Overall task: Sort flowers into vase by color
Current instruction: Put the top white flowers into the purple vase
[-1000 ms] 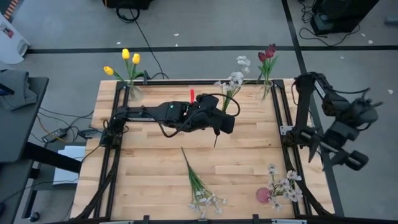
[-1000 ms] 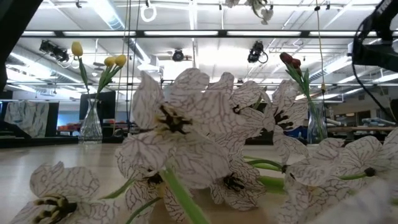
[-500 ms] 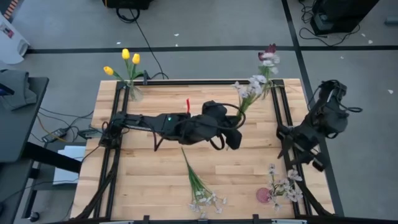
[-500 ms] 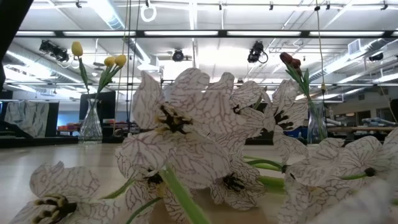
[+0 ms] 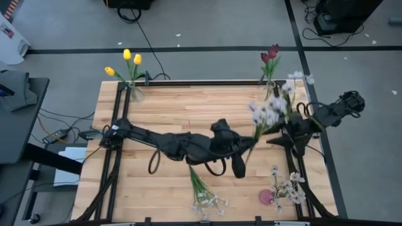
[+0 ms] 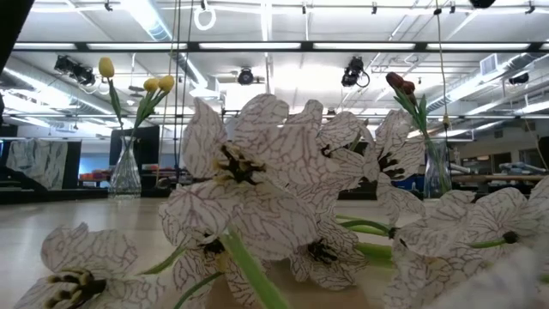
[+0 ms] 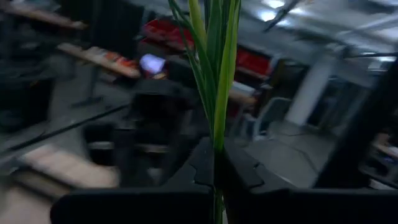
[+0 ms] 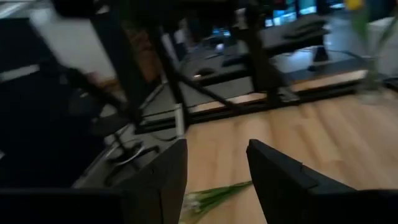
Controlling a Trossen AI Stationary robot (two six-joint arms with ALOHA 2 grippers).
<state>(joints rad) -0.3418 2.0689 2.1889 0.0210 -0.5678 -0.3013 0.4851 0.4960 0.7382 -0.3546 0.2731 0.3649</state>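
Your left claw (image 5: 246,145) is pinched on the green stem of a white spray (image 5: 269,110), its blossoms up beyond the fingertips. It looks light, floppy and top-heavy, so grip low on the stem. Your right claw (image 8: 217,180), just past the blossoms, is spread and empty.

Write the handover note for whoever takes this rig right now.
Left gripper: shut on a white blossom spray, carried above the table's right side.
Right gripper: open, empty, at the right edge.
Done: yellow tulips stand in the back-left vase; dark red tulips in the back-right vase.
Left: the carried spray, plus two white sprays lying at the front, one at the centre, one at the right beside a pink thing. I see no vase for the whites.
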